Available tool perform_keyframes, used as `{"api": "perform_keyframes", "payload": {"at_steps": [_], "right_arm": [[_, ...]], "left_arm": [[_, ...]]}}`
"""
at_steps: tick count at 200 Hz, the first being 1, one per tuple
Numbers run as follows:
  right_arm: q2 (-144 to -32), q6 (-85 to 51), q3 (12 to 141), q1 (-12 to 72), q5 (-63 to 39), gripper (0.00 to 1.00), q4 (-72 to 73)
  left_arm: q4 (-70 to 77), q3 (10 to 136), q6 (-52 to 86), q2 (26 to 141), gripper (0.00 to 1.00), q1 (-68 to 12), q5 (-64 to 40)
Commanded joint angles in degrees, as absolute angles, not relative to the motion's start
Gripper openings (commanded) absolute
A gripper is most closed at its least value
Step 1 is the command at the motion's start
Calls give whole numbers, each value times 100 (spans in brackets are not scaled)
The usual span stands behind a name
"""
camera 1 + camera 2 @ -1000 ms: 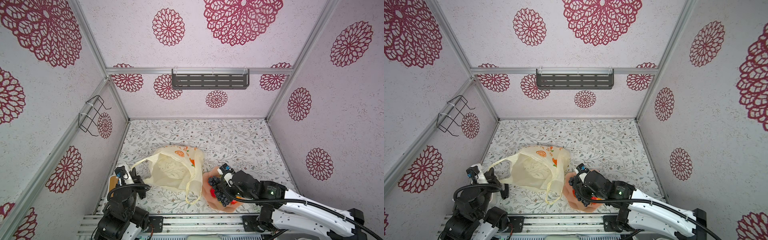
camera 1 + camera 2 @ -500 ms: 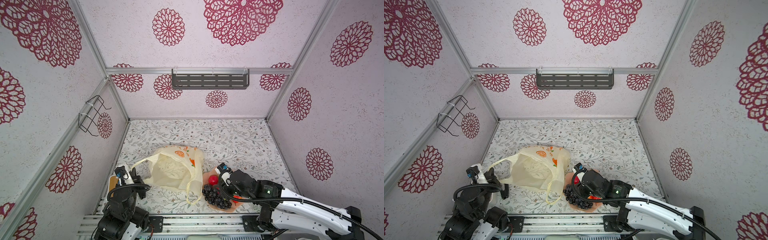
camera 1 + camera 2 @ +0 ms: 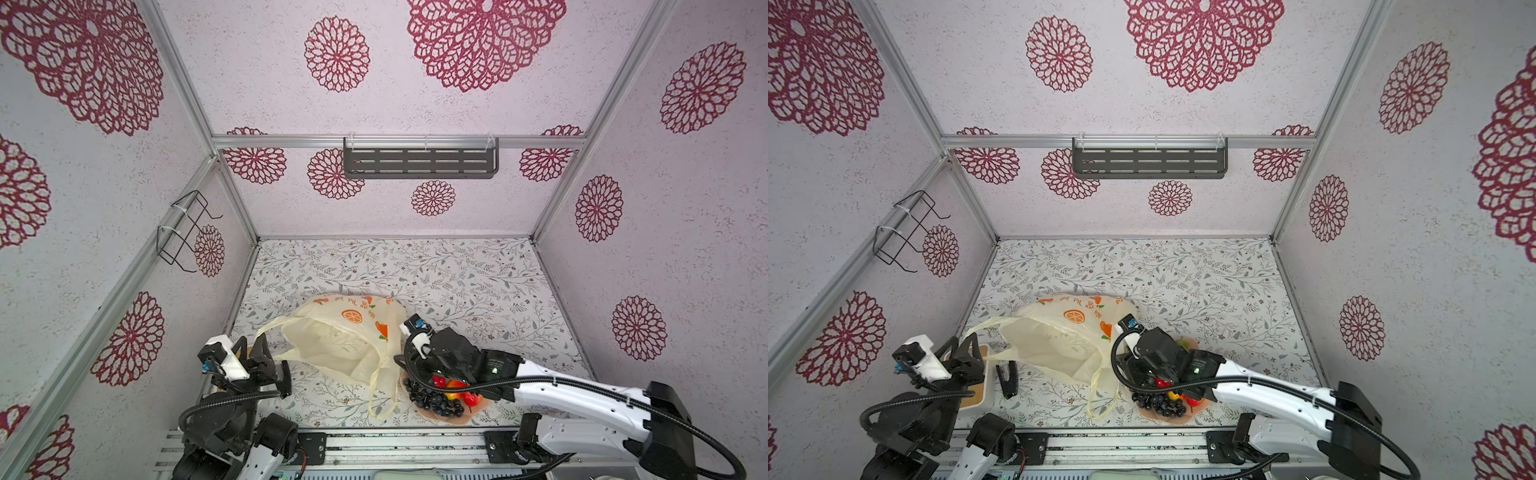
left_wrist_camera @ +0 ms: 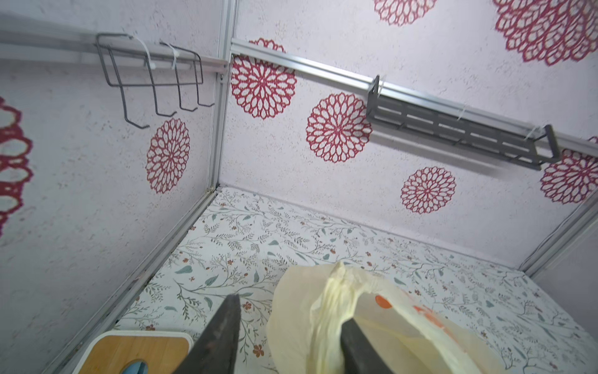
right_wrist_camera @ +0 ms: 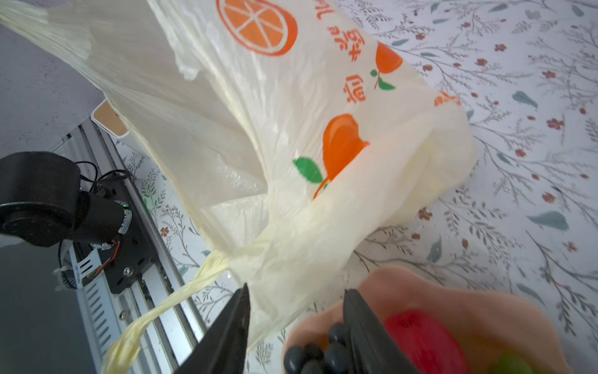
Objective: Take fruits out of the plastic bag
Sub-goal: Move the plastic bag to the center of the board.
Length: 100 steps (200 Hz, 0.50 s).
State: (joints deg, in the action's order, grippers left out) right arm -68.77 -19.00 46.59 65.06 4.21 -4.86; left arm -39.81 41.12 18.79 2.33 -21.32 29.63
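Now the dark purple-black toy grape bunch (image 3: 434,402) lies in the wavy-edged pink bowl (image 3: 457,419) beside a red toy apple (image 5: 417,336), just released by the jaws of the right arm (image 3: 573,386), which stand spread and empty over the rim. The left arm (image 3: 224,368) has spread its jaws too, freeing the loop handle (image 4: 333,301) of the crinkly cream-yellow plastic bag (image 3: 332,345) on the floral desk (image 3: 457,282). With the slack bag apparently emptied, the task looks nearly done.

The plastic bag (image 3: 332,340) is tinted translucent cream-yellow and printed with orange fruits and green leaves. Beside the bag, a peach-pink bowl (image 5: 485,307), a blue-black grape bunch (image 3: 434,402) and a red apple (image 5: 417,336) are seen. Under the bag, the table (image 3: 457,282) is patterned white with grey-green sprigs.
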Motion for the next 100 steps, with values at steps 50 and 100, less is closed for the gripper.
{"api": "perform_keyframes", "payload": {"at_steps": [50, 100], "right_arm": [[-9867, -1068, 6873, 6357, 504, 52, 981], [-10724, -734, 7440, 6411, -2031, 52, 1848]], "left_arm": [[-3977, 4289, 2060, 1027, 51, -2092, 2907], [-4092, 4171, 2478, 1327, 51, -2100, 3109]]}}
